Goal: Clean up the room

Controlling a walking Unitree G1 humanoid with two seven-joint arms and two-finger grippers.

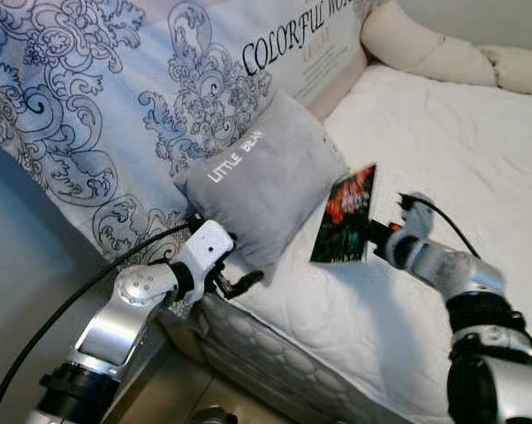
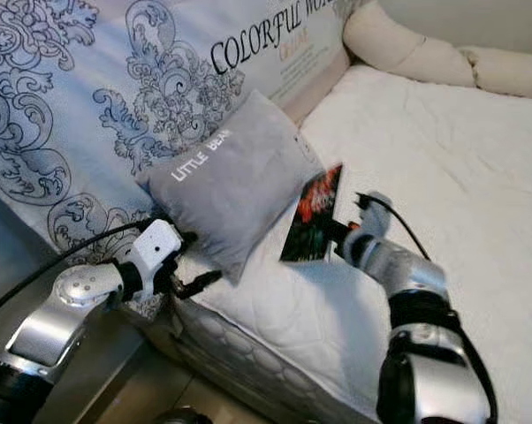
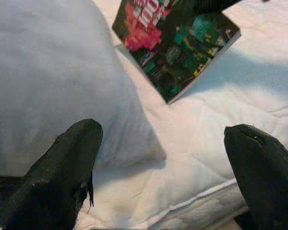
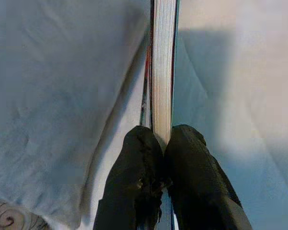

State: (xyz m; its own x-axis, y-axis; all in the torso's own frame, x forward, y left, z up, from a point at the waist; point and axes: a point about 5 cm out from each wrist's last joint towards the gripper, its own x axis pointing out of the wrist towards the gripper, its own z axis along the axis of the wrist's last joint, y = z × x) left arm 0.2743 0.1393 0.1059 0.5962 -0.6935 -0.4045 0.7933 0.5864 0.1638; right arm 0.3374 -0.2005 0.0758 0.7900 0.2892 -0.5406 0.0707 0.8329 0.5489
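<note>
Two grippers are seen over the near edge of the bed point(image 1: 443, 141). The left gripper point(image 3: 168, 167) is held at the mattress corner, jaws wide apart, just below the grey pillow point(image 1: 266, 181) (lettered LITTLE BEAR). The right gripper point(image 4: 164, 143) is clamped on a book point(image 1: 345, 216), jaws pressed together on its edge; the book is tilted up off the white quilt, just beside the pillow. Farther back, a patterned blue headboard point(image 1: 98, 79) and cream cushions point(image 1: 425, 44) are seen.
</note>
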